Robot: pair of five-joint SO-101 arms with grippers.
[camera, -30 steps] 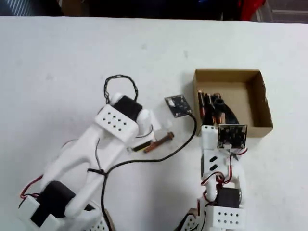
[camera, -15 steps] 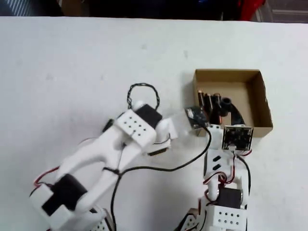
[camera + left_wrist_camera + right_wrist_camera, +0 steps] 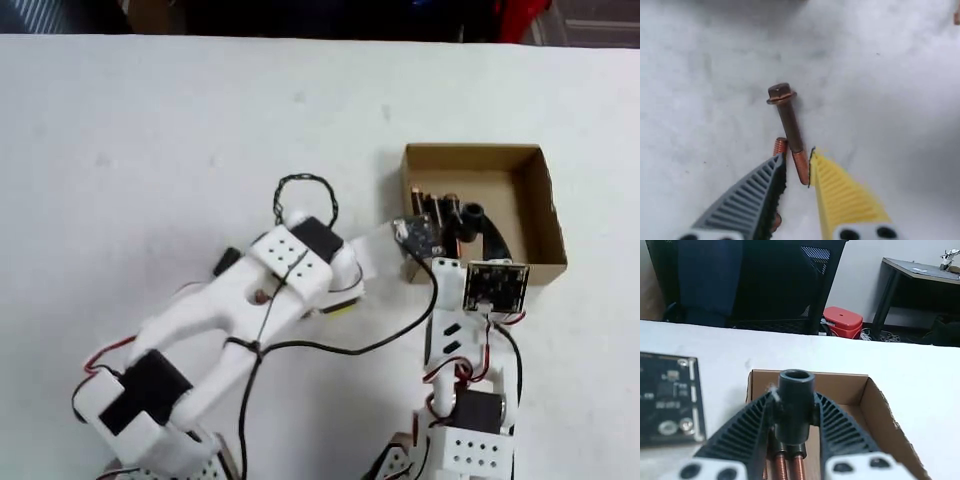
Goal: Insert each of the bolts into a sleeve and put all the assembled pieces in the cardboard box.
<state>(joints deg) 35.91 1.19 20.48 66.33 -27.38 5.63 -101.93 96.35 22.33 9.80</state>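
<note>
A copper bolt (image 3: 786,120) points head-first away from my left gripper (image 3: 799,160), which is slightly open around its threaded end between the grey and yellow fingers. A short copper threaded piece (image 3: 780,146) shows beside the grey finger. In the high view the left gripper (image 3: 342,305) is just left of the cardboard box (image 3: 470,150). My right gripper (image 3: 794,407) is shut on a black sleeve (image 3: 796,382), held upright with its open end up over the box (image 3: 840,386). The sleeve (image 3: 470,212) hangs above the box's near side. Copper assembled pieces (image 3: 432,212) lie inside.
The left arm's camera board (image 3: 415,235) sits close to the box's left wall, and its black cable (image 3: 300,185) loops over the table. White table stretches free to the left and the far side. A chair and a red bin (image 3: 842,322) stand beyond the table's edge.
The left arm has swung right toward the box and covers the spot where the bolt lay. The right gripper with the sleeve has shifted slightly right.
</note>
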